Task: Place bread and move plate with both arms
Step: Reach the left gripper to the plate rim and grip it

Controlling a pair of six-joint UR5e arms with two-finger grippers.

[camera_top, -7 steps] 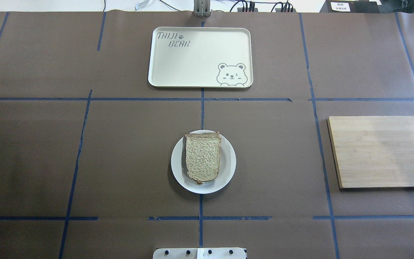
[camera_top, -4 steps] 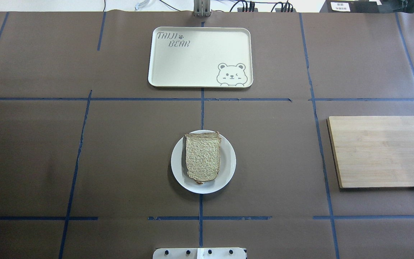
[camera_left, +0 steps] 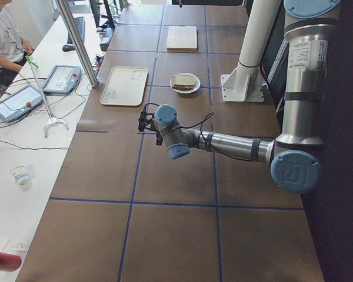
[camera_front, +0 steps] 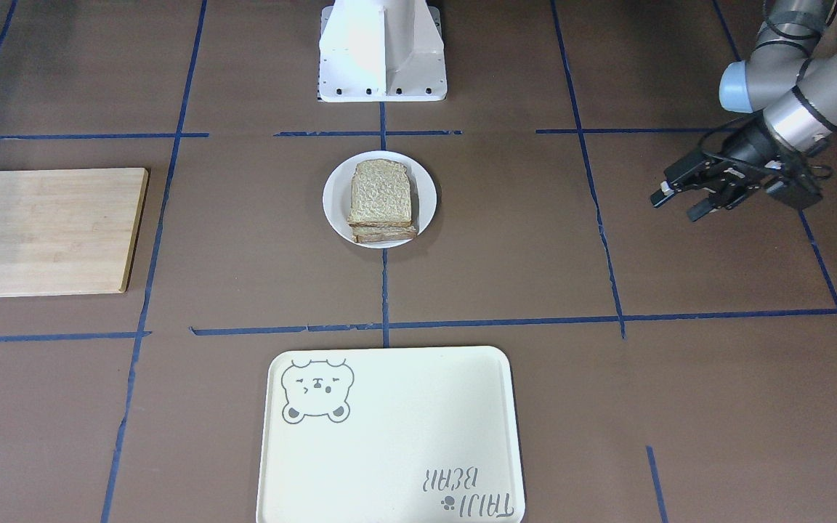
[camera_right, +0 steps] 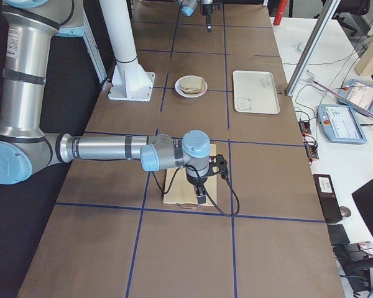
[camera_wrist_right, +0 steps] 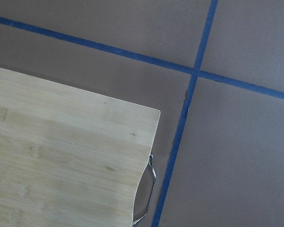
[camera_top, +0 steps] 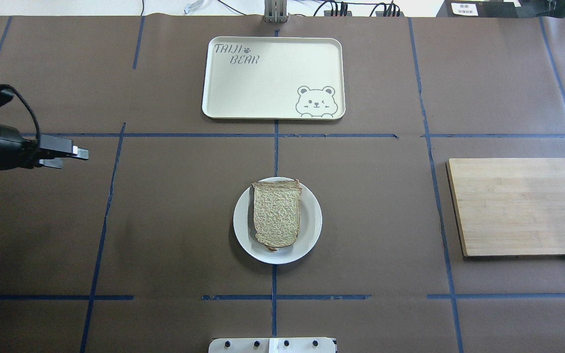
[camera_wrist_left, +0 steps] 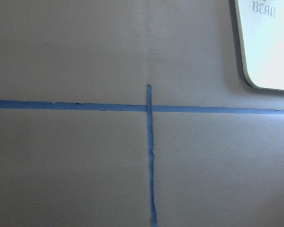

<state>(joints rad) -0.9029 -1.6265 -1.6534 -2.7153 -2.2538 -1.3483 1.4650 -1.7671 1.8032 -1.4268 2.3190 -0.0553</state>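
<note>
Two stacked grey-brown, speckled wholemeal bread slices with dark crusts lie flat on a small round white plate, just below the overhead frame's centre, their rounded end toward the bottom edge. The left gripper hangs at the left edge, fingers parted, well apart from the plate.

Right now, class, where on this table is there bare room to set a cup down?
Free: the strip between the tray and the plate; the patch between the plate and the wooden board; the tray itself. The patch on the plate's other side is free up to the left claw. Crowded: the plate, holding bread.
</note>
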